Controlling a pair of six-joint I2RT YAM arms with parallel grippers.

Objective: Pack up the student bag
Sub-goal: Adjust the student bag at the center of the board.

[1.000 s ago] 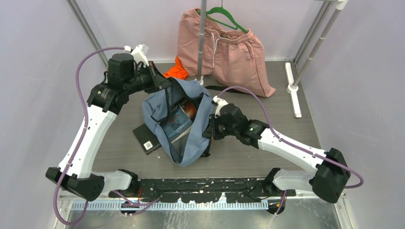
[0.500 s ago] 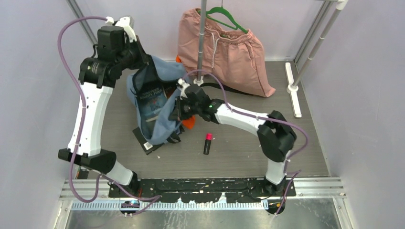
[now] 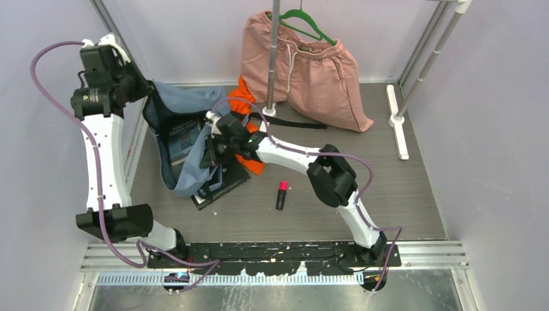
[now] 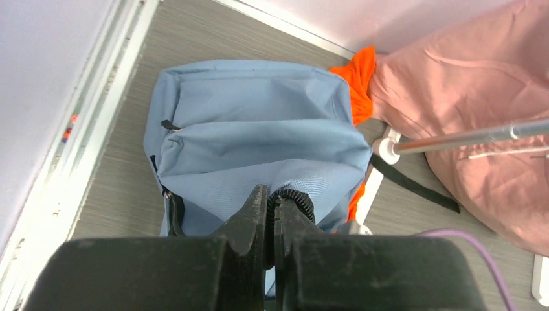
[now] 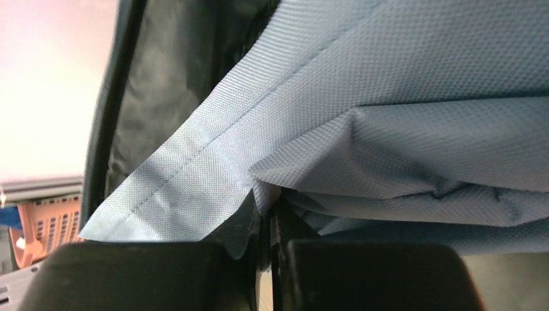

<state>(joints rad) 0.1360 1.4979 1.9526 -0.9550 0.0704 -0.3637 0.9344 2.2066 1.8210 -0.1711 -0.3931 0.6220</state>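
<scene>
The grey-blue student bag lies open at the table's far left, a dark blue book showing inside it. My left gripper is shut on the bag's zippered top edge at the back left; the left wrist view shows the bag hanging below the closed jaws. My right gripper is shut on a fold of the bag's right edge; the right wrist view shows blue fabric pinched at the fingertips, with dark lining to the left.
A black notebook lies under the bag's lower right. An orange cloth lies under my right arm. A pink-and-black marker lies at centre. Pink shorts hang on a green hanger from a rack with poles at the back.
Both arms have dragged the bag leftward and back, to the far left. My right arm has stretched across the table. The marker is now uncovered; the notebook is still partly under the bag.
</scene>
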